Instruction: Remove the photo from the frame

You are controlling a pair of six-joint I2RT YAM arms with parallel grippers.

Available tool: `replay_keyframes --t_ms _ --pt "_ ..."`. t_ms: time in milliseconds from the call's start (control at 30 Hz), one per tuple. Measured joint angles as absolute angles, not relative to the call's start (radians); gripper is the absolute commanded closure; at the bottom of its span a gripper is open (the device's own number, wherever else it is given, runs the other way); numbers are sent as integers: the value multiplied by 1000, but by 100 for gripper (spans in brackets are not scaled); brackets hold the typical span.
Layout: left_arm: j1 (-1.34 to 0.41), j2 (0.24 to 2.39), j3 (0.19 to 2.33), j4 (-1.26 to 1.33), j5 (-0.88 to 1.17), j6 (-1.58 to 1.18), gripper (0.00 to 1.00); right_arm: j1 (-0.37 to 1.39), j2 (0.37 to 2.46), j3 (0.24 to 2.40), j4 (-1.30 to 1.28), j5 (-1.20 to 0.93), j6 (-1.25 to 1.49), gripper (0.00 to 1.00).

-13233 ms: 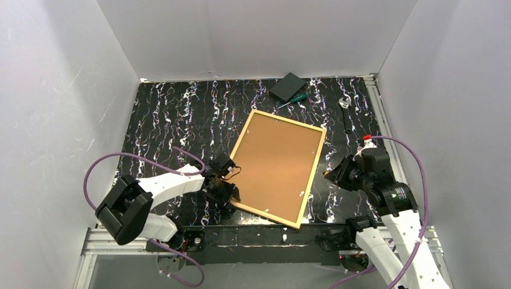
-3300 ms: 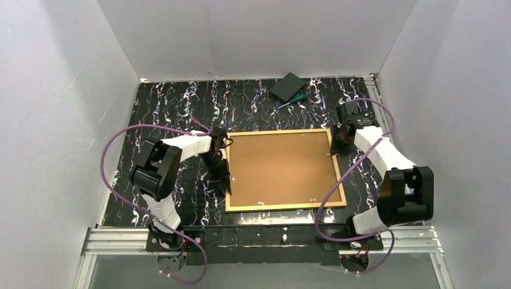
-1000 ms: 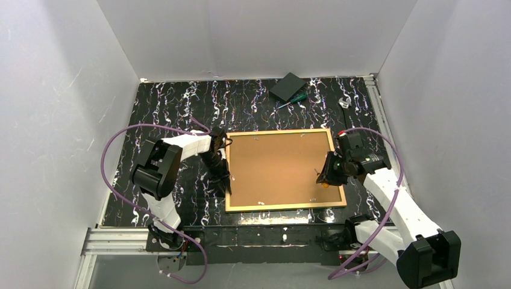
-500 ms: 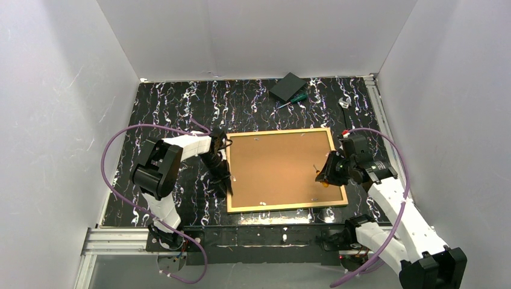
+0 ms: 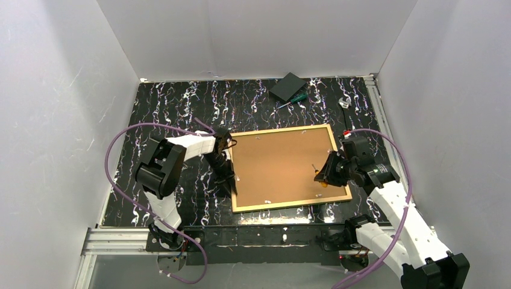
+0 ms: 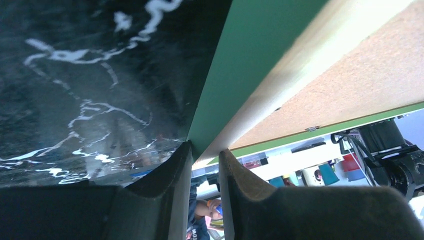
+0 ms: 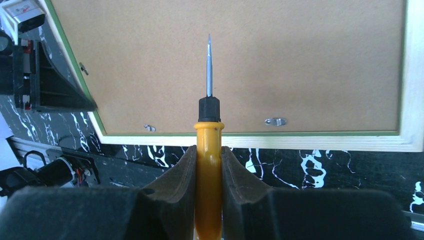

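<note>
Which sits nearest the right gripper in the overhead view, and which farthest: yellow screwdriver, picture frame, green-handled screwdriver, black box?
1. Yellow screwdriver: clamped in the right gripper itself.
2. Picture frame: lying back-up just under that gripper, mid-table.
3. Green-handled screwdriver and black box: side by side at the far edge, too close to call.

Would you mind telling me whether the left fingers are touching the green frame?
Touching. In the left wrist view, the frame has its edge pinched between the left fingers, with no gap showing on either side.
</note>
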State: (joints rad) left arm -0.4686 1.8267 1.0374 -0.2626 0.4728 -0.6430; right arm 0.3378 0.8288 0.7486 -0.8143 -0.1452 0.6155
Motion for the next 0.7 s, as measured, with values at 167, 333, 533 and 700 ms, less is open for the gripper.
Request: replay_keyframes --t_ms 167,333,533,700 --pt "-496 1859 1085 -263 474 -666 99 356 826 749 -812 -153 633 99" --pt "-504 1877 1117 -266 474 -664 75 361 802 744 -813 -138 649 99" --pt "-500 1867 1131 -286 476 -656 49 360 781 746 -818 -66 654 99" --pt "-485 1811 1161 -299 472 -634 38 300 835 780 -850 11 633 99"
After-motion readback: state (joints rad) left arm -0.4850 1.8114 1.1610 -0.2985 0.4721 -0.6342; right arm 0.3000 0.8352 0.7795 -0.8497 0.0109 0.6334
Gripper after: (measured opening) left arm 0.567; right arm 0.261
